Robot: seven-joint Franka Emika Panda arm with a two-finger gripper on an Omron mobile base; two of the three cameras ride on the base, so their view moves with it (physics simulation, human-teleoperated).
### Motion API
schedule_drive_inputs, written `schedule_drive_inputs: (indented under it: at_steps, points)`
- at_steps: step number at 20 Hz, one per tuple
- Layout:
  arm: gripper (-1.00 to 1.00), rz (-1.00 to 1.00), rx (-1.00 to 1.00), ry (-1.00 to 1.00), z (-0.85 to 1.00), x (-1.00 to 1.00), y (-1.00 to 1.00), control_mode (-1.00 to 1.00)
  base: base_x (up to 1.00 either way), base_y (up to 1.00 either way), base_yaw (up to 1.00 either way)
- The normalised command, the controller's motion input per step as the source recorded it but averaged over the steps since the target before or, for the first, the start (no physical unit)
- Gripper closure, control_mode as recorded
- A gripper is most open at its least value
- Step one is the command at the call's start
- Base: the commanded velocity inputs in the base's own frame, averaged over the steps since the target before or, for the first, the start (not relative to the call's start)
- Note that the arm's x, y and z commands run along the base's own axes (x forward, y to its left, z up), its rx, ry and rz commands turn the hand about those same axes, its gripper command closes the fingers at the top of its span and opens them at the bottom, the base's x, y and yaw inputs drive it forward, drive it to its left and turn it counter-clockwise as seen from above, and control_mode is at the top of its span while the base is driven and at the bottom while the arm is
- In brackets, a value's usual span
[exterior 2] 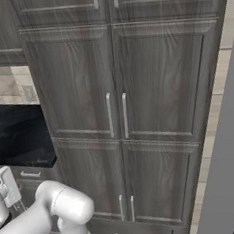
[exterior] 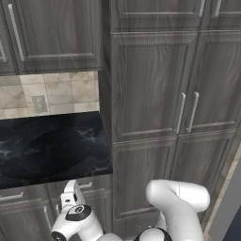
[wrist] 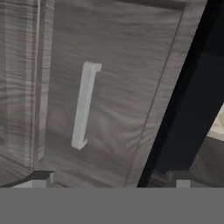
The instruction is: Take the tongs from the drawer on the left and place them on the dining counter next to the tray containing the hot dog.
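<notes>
Jaws are spread wide with nothing between them. In the hand view my gripper only pokes up as two dark fingertips at the bottom edge, so most of it is cut off there. Right in front sits the drawer, shut, wood-grain front turned sideways because the hand is rolled, with its short silver bar handle a bit left of the midline between my fingers. Not touching it, there's a clear gap. Since the drawer is closed, the tongs can't be made out anywhere, and I can't tell what's inside.

Past the drawer front's edge there's a dark strip that I take for the underside or edge of the black counter, with a sliver of beige tile at the far right, too cropped to say more.

From the left base view my hand is low under the counter overhang, with only the arm behind it cut off by the frame's bottom. The black counter runs above it, with the beige tile backsplash and a wall outlet behind. Tall cabinet doors with long handles stand just to the right. My own white arm blocks the lower cabinets in both base views.
</notes>
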Motion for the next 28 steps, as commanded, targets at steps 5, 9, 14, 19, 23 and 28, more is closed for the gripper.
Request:
schedule_drive_inputs:
  at_steps: [5,9,14,19,23,28]
  points:
    - [-1.00,0.00,0.04,-0.02,-0.03,0.16,0.00,-1.00,0.00,0.00,0.00]
    - [-1.00,0.00,0.06,0.00,0.00,0.26,0.01,-1.00,0.00,0.00,0.00]
    - [-1.00,0.00,0.03,0.00,0.00,0.11,0.03,-1.00,0.00,0.00,0.00]
    - [-1.00,0.00,0.00,0.00,-0.04,0.00,0.08,-1.00,0.00,0.00,0.00]
    - [-1.00,0.00,0.00,0.00,-0.28,0.05,0.08,-1.00,0.00,0.00,0.00]
    - [-1.00,0.00,0.00,0.00,-0.35,0.16,0.02,-1.00,0.00,0.00,0.00]
